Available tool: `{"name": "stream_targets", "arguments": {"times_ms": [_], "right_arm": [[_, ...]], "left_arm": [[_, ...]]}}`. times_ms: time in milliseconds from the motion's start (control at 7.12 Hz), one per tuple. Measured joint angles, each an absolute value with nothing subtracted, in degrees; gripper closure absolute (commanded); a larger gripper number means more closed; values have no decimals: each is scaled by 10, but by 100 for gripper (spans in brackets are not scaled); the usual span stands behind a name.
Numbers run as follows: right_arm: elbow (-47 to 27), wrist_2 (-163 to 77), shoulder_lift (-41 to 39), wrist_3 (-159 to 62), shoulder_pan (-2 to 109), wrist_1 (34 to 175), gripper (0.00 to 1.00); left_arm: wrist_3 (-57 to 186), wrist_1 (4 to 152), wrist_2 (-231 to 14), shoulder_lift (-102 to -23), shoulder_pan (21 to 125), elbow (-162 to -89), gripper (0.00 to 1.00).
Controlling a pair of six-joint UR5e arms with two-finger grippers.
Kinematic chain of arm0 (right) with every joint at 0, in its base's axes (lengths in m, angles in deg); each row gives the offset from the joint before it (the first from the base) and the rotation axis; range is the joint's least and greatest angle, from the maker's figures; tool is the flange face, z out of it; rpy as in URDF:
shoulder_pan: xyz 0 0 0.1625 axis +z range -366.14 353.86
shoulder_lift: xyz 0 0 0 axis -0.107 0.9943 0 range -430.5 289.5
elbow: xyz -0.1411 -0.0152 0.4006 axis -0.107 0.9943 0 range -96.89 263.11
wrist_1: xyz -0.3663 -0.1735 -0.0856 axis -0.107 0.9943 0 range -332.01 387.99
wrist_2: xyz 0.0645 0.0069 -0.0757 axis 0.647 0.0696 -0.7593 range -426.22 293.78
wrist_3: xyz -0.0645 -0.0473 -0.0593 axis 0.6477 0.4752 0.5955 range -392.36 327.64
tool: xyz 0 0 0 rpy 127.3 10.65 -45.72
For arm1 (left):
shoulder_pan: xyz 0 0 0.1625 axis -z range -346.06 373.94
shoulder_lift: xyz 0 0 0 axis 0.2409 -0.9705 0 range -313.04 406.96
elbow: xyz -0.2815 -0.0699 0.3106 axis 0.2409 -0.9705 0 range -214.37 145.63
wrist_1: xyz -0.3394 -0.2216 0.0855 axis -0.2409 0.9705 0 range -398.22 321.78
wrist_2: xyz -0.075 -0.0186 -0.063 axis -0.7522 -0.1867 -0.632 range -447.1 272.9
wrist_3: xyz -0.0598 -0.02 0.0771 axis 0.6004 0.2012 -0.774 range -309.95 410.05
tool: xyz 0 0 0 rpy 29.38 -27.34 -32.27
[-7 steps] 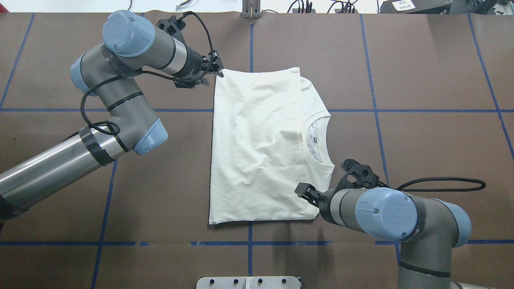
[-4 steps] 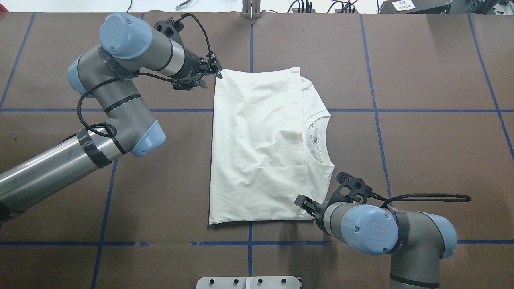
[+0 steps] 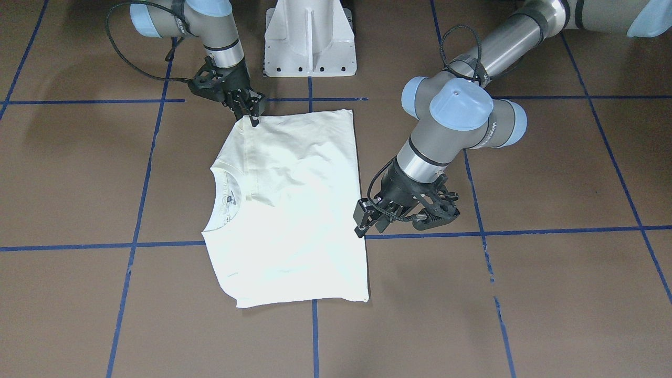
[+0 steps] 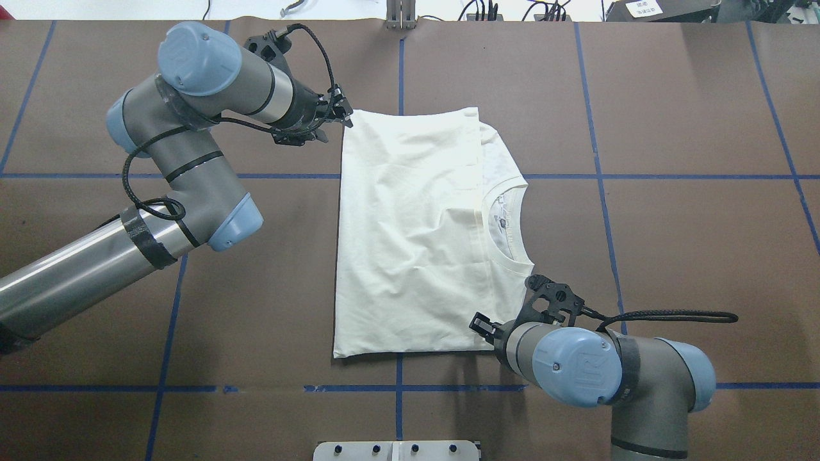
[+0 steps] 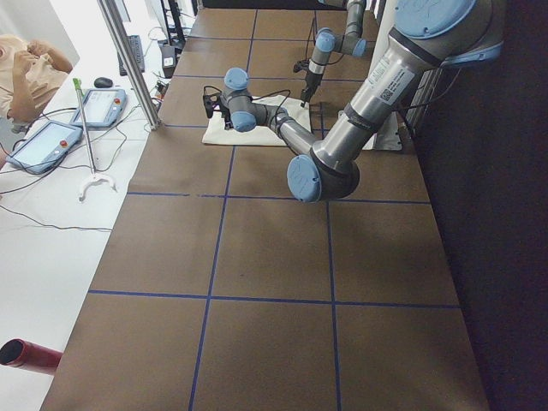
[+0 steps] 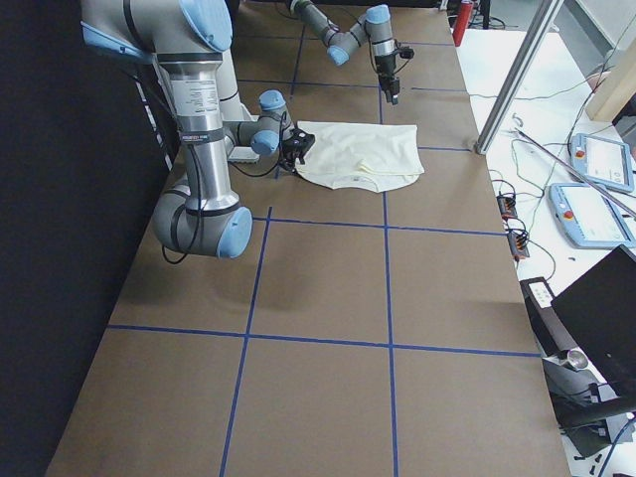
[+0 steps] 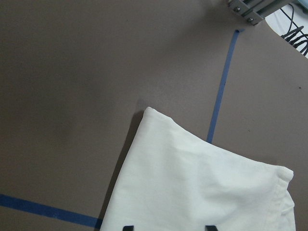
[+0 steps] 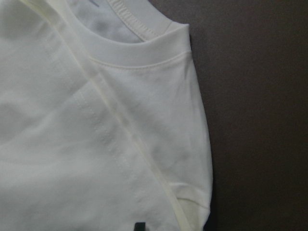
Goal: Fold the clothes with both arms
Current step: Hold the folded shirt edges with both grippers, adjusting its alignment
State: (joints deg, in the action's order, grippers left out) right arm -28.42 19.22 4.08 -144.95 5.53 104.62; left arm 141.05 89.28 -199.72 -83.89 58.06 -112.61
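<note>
Hazard: layers separating
My left hand (image 4: 344, 117) was open, empty; right hand (image 4: 479, 321) indeterminate. Shallow pinch could split T-shirt (image 4: 410, 230) fold.

- The left arm (image 4: 205, 186) is grey metal with round light blue caps.
- The right arm (image 4: 660, 371) looks the same.
- A black cable (image 4: 672, 315) loops at each wrist.
- Black tape (image 4: 146, 235) wraps one shiny tube.

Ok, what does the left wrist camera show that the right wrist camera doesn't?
Only the left wrist: a plain corner of the T-shirt, blue tape lines and a metal bracket at the edge of the table. Only the right wrist: the ribbed collar and a folded seam running down from it. Both: cream fabric lying on the brown table.
</note>
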Motion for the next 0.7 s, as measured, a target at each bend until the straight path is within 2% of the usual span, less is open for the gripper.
{"name": "stream_targets", "arguments": {"times_ms": [422,703], "right_arm": [[-290,186,37,-1449,59,1046,100],[-324,187,44,-1449,63,1047,100]], "left_arm": [[1412,893,-1996,-831,581,-1129,42],[1441,889,-1995,-807,574,-1174,39]]}}
